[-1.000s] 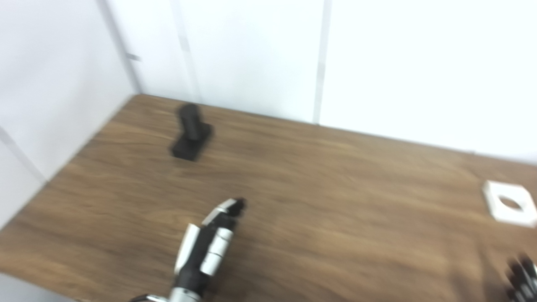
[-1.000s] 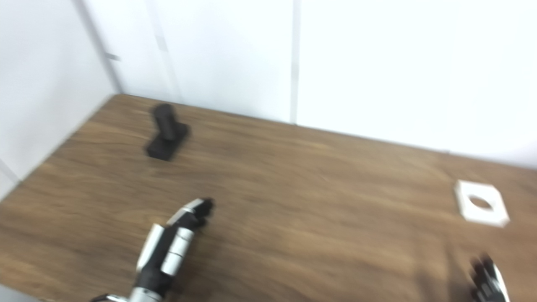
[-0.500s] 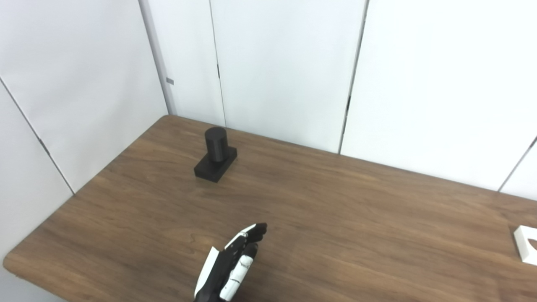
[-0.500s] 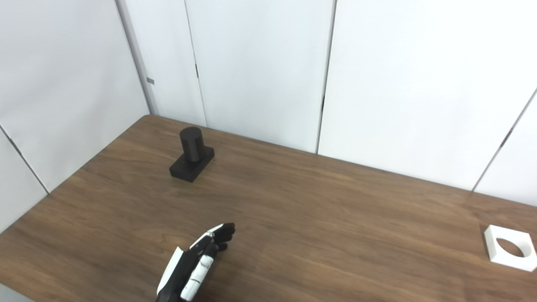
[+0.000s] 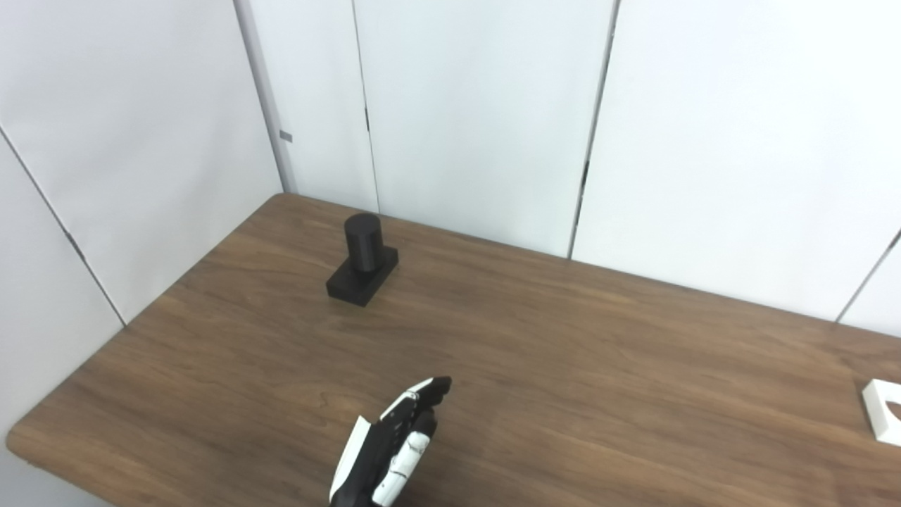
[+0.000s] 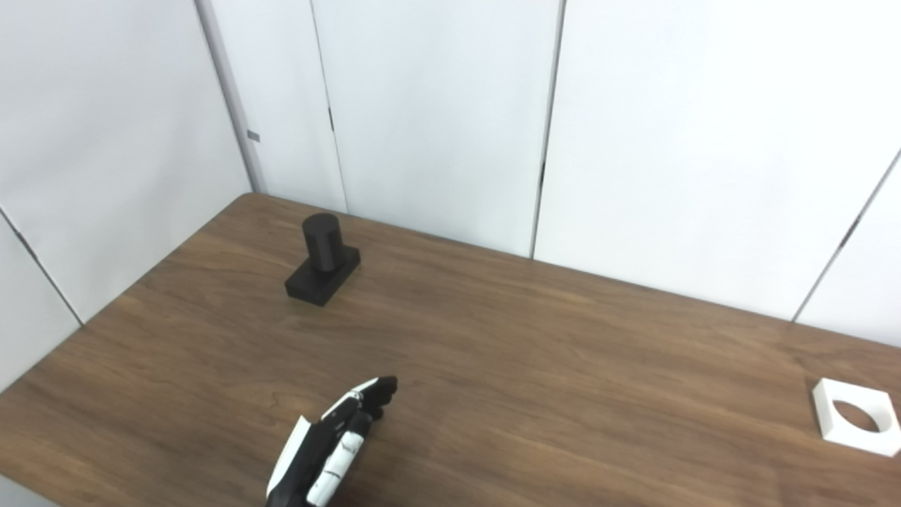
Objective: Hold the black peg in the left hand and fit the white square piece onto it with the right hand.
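The black peg (image 5: 362,243), a short cylinder on a rectangular black base, stands upright at the far left of the wooden table (image 5: 563,338). The white square piece (image 6: 855,417) with a round hole lies flat near the table's right edge; the left eye view cuts it off at the frame's border. My left hand (image 5: 391,447) hovers over the near part of the table, well short of the peg, fingers stretched forward and holding nothing. My right hand does not appear in either view.
White wall panels (image 5: 479,113) close off the table at the back and on the left. The table's rounded front-left corner (image 5: 21,443) sits at the lower left.
The camera tilted up and steadied after the blurred view a second ago, and the right hand dropped out of frame. Since half a second ago the left hand has barely moved.
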### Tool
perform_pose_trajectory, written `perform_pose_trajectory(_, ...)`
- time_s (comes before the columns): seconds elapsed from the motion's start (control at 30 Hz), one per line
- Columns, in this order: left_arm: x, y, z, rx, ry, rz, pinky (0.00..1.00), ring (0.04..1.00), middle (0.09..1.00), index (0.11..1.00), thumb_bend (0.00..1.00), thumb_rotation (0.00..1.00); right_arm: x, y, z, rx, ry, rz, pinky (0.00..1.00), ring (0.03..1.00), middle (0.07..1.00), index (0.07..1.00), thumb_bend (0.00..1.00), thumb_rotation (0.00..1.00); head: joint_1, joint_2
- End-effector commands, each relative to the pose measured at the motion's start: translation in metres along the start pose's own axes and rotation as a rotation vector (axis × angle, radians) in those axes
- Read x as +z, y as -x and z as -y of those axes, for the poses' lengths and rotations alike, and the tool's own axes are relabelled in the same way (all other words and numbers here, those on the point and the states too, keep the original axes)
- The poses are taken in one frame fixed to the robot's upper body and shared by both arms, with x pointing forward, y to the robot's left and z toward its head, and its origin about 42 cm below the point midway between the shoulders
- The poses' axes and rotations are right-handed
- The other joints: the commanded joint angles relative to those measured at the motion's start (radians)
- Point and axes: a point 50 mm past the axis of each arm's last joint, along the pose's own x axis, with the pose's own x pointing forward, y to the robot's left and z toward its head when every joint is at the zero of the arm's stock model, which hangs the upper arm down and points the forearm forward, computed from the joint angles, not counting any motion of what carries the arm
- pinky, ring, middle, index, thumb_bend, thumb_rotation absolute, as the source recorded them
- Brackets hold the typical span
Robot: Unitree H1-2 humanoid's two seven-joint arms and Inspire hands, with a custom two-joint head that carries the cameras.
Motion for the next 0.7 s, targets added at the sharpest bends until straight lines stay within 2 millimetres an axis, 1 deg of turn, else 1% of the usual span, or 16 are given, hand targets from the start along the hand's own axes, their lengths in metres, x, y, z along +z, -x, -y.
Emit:
perform_pose_trajectory(0.0,0.002,-0.002,0.026,0.018,0.069,-0.014,0.91,0.89,0.877,0.858,0.64,0.92,0.006,-0.004,0.0,0.0,0.012,0.049,0.96,0.919,0.883,0.883,0.51,1.0,0.0,0.0)
perform_pose_trajectory(0.1,0.003,-0.002,0.026,0.028,0.082,-0.019,0.9,0.892,0.88,0.866,0.62,0.9,0.005,-0.004,0.0,-0.004,0.029,0.046,0.93,0.913,0.879,0.878,0.53,1.0,-0.002,0.001)
perform_pose_trajectory(0.17,0.003,-0.001,0.025,0.042,0.095,-0.029,0.91,0.887,0.872,0.856,0.6,0.87,0.006,-0.003,-0.001,-0.006,0.027,0.047,0.92,0.91,0.877,0.875,0.53,1.0,-0.006,0.002)
perform_pose_trajectory(0.3,0.014,-0.003,0.016,0.072,0.071,0.002,0.89,0.893,0.869,0.855,0.58,0.86,0.005,-0.002,-0.004,-0.005,0.017,0.056,0.9,0.904,0.879,0.872,0.53,1.0,-0.009,0.003)
perform_pose_trajectory(0.33,0.018,-0.005,0.013,0.078,0.065,0.022,0.88,0.89,0.87,0.857,0.58,0.85,0.005,-0.001,-0.005,-0.002,0.018,0.058,0.9,0.904,0.879,0.874,0.52,1.0,-0.011,0.003)
perform_pose_trajectory(0.37,0.023,-0.009,0.008,0.092,0.031,0.044,0.88,0.888,0.873,0.862,0.55,0.81,0.004,-0.001,-0.006,0.0,0.019,0.056,0.9,0.904,0.879,0.875,0.52,1.0,-0.012,0.003)
perform_pose_trajectory(0.4,0.028,-0.012,0.002,0.105,0.002,0.057,0.85,0.875,0.867,0.861,0.53,0.78,0.004,-0.001,-0.006,0.002,0.023,0.056,0.9,0.903,0.878,0.88,0.53,1.0,-0.013,0.003)
perform_pose_trajectory(0.5,0.045,-0.026,-0.016,0.149,-0.075,0.085,0.85,0.877,0.865,0.853,0.51,0.77,0.004,-0.001,-0.008,0.002,0.04,0.059,0.86,0.884,0.864,0.868,0.52,1.0,-0.017,0.005)
perform_pose_trajectory(0.57,0.055,-0.035,-0.026,0.173,-0.103,0.103,0.87,0.89,0.874,0.857,0.5,0.75,0.003,-0.001,-0.009,0.001,0.039,0.056,0.88,0.886,0.863,0.86,0.51,1.0,-0.018,0.004)
perform_pose_trajectory(0.67,0.068,-0.048,-0.041,0.214,-0.178,0.128,0.85,0.882,0.864,0.856,0.5,0.72,0.003,-0.002,-0.01,-0.002,0.045,0.055,0.89,0.889,0.864,0.85,0.5,1.0,-0.023,0.004)
